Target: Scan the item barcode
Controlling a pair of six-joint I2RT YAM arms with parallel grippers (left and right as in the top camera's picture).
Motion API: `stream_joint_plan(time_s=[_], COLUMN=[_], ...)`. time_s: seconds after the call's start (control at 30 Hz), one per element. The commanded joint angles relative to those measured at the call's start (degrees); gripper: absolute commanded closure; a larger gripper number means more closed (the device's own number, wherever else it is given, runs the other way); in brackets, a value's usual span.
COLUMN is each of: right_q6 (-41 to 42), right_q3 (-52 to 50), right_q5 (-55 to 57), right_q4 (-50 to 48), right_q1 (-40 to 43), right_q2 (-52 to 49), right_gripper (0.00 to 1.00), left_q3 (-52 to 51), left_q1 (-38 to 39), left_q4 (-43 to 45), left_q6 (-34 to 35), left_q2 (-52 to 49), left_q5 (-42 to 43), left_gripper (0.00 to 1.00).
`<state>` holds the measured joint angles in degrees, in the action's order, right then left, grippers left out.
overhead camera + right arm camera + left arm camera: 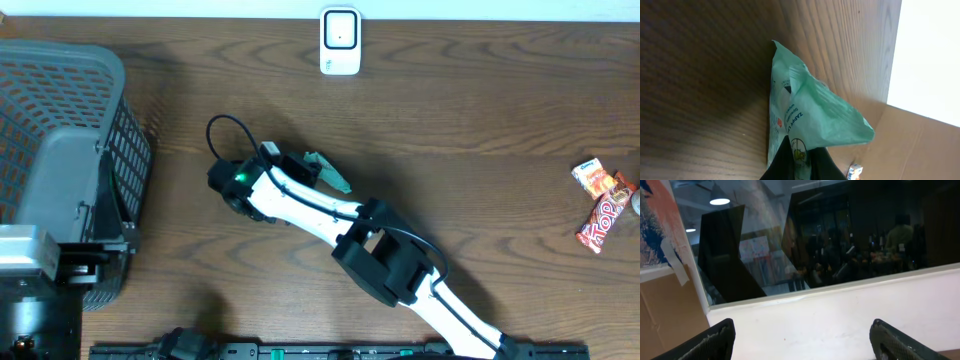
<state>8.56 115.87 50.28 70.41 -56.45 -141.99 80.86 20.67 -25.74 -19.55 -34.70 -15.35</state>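
The item is a mint-green snack packet [812, 107] with small print on it, and I cannot make out a barcode. My right gripper [801, 152] is shut on the packet's lower edge and holds it just above the wooden table. From overhead, the right gripper [300, 166] sits left of centre with the green packet [330, 172] sticking out to its right. The white scanner [340, 41] stands at the table's far edge, well beyond the packet. My left gripper [802, 332] is open with nothing between its fingers [715, 341] and faces a white wall and a window.
A grey mesh basket [60, 120] fills the left side of the table. Two snack packs [602, 205] lie near the right edge. The right arm [390, 255] runs diagonally from the bottom right to the centre.
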Motion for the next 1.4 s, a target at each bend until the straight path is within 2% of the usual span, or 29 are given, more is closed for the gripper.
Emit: stream_joint_plan(time_s=[0.0, 0.17, 0.27, 0.3, 0.47, 0.6, 0.67, 0.8, 0.9, 1.1, 1.37], right_q6=[0.81, 0.79, 0.79, 0.81, 0.85, 0.83, 0.85, 1.31, 2.93, 5.25, 4.44], right_q3=[0.37, 0.37, 0.37, 0.37, 0.37, 0.37, 0.37, 0.37, 0.13, -2.14, -7.65], right_q5=[-7.48, -10.36, -13.62, -14.8, -18.27, -18.05, -16.9, -16.0, -17.66, -22.73, -25.51], right_q4=[-0.72, -1.88, -1.9, -1.97, -1.84, -1.38, -1.46, -1.46, -1.31, -1.66, -2.67], right_q1=[0.22, 0.28, 0.61, 0.72, 2.08, 2.69, 2.73, 2.97, 3.91, 5.51, 6.99], right_q2=[0.63, 0.63, 0.63, 0.63, 0.63, 0.63, 0.63, 0.63, 0.46, 0.09, -0.28], right_gripper=[0.99, 0.98, 0.57, 0.53, 0.51, 0.34, 0.2, 0.09, 0.11, 0.22, 0.22], left_q3=[-0.17, -0.17, -0.17, -0.17, -0.17, -0.17, -0.17, -0.17, -0.17, -0.17, -0.17], left_q1=[-0.24, -0.24, -0.24, -0.24, -0.24, -0.24, -0.24, -0.24, -0.24, -0.24, -0.24], left_q4=[0.09, 0.07, 0.04, 0.04, -0.33, -0.35, -0.35, -0.37, -0.37, -0.37, -0.35], left_q6=[-0.35, -0.37, -0.37, -0.37, -0.37, -0.37, -0.35, -0.37, -0.37, -0.37, -0.35], left_q2=[-0.31, -0.31, -0.31, -0.31, -0.31, -0.31, -0.31, -0.31, -0.31, -0.31, -0.31], left_q5=[-0.74, -0.74, -0.76, -0.76, -0.74, -0.74, -0.76, -0.74, -0.76, -0.74, -0.74], left_gripper=[0.14, 0.14, 0.14, 0.14, 0.14, 0.14, 0.14, 0.14, 0.14, 0.14, 0.14])
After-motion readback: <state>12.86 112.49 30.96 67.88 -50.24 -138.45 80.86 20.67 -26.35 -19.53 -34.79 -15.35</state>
